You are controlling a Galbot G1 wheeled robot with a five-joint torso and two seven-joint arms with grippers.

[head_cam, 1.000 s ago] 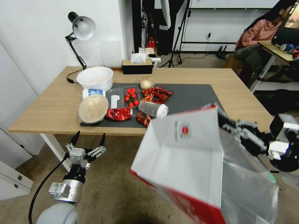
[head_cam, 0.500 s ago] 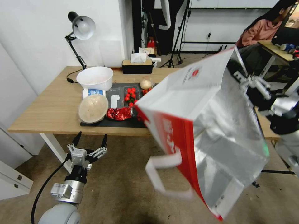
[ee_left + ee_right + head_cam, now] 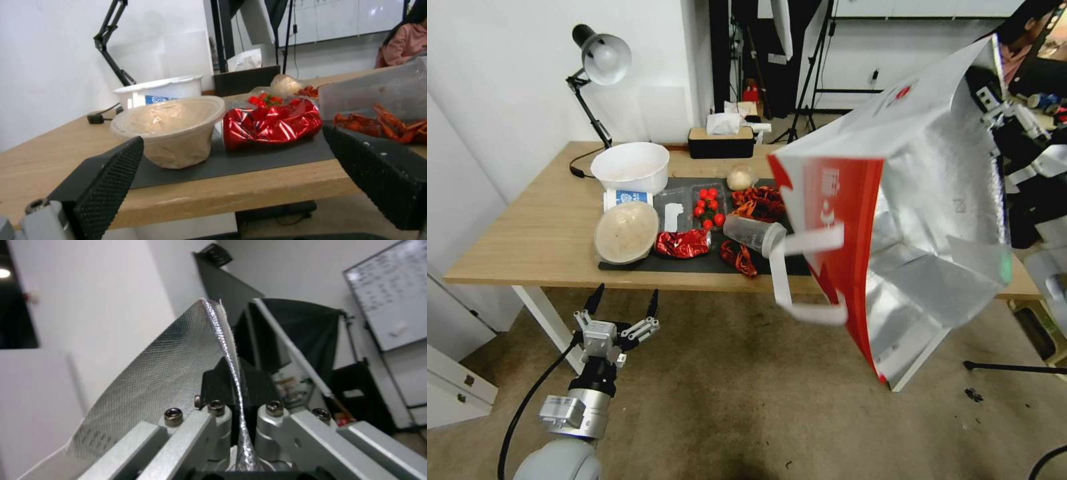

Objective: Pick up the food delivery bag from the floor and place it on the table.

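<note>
The food delivery bag (image 3: 907,220) has climbed fast in the last second: a moment ago I had it low in front of the table's front edge, and now it swings high over the right end of the table (image 3: 527,233), tipped on its side so the red panel and the silver lining face me and a white loop handle (image 3: 800,273) dangles free. It is well clear of the floor (image 3: 707,400), so I count the lift as done; what remains is carrying it over the top and setting it down. My right gripper (image 3: 238,390) is clenched on the foil-lined rim of the bag, the thin edge pinched between its jaws, up at the far right. My left gripper (image 3: 622,303) hangs parked below the front edge near the left corner, jaws spread and holding nothing. The dark mat (image 3: 707,263) is crowded toward the left with the white bowl (image 3: 630,167), tomatoes (image 3: 708,207) and a lying bottle (image 3: 755,235), so I judge the bare wood toward the right corner the safer landing, and a swinging bag could clip that bottle.
</note>
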